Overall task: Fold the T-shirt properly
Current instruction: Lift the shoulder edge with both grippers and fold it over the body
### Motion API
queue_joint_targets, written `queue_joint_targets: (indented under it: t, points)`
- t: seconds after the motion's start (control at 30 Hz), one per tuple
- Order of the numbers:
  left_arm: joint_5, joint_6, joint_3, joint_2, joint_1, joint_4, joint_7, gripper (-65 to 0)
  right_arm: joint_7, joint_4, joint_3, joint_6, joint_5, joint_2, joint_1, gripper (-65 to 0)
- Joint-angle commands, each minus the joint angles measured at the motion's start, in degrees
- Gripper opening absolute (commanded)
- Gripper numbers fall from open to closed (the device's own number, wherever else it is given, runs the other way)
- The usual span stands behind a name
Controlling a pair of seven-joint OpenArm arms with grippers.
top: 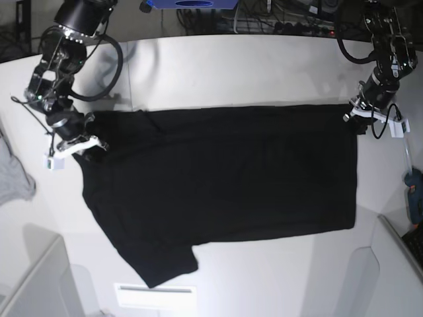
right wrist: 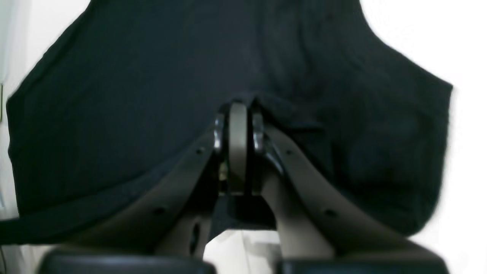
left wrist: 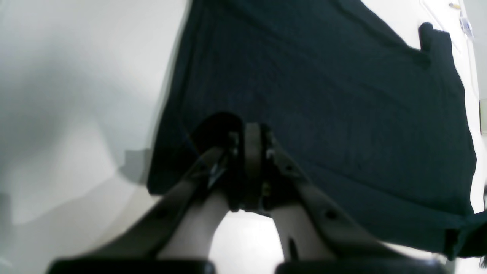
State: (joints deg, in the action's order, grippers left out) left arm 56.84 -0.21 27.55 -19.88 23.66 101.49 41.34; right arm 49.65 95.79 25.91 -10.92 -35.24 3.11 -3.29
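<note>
Here the left hand and right hand each pinch the spread T-shirt.

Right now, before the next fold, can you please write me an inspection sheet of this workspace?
Surface: white table, bare at the far side.
Job's things: large black cloth T-shirt, far part lifted off the table, the rest spread, plain side up, one sleeve pointing to the near edge.
Clutter: light grey cloth at the table's edge, apart from the shirt; blue object at the opposite edge, too small to identify.
Grippers: left gripper jaws shut on the shirt's corner; right gripper jaws shut on the shirt's edge.
Cables: black cables loop along the right arm; more lie behind the table.
Surroundings: dark floor, blue box behind the table.
</note>
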Motion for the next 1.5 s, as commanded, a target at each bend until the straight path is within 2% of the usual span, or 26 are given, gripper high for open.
queue_joint_targets:
  t: [0.0, 0.37, 0.73, 0.9, 0.97, 1.23, 1.47]
  points:
    - [0.35, -0.36, 0.36, -0.82, 0.03, 0.27, -0.86, -65.0, -0.99, 0.08, -0.64, -0.29, -0.93, 0.71, 1.58, -65.0]
    - [0.26, -0.36, 0.27, -0.91, -3.48, -3.43, -0.86, -65.0, -1.08, -7.22, -1.08, -0.29, -0.93, 1.68, 7.03, -65.0]
    - [0.26, -0.36, 0.19, -0.91, -6.91, -5.54, -0.77, -65.0, -1.16, -8.89, -1.08, -0.29, -0.93, 1.68, 9.14, -65.0]
    - [-4.84, -0.36, 0.19, -0.65, -7.97, -5.36, -0.77, -65.0, -1.16, -8.54, -0.9, -0.03, -0.93, 1.68, 9.22, -65.0]
    - [-6.25, -0.36, 0.19, -0.65, -8.41, -5.71, -0.68, -65.0, -1.34, -8.54, -0.9, 1.64, -0.93, 1.68, 9.22, -65.0]
    - [-6.6, -0.36, -0.08, -0.56, -10.34, -5.8, -0.68, -65.0, -3.1, -9.06, -1.08, 2.35, -0.93, 1.59, 9.22, -65.0]
    - [-6.69, -0.36, -4.39, -0.91, -12.01, -5.98, -0.68, -65.0, -2.92, -9.06, -1.08, 2.35, -0.93, 1.59, 9.22, -65.0]
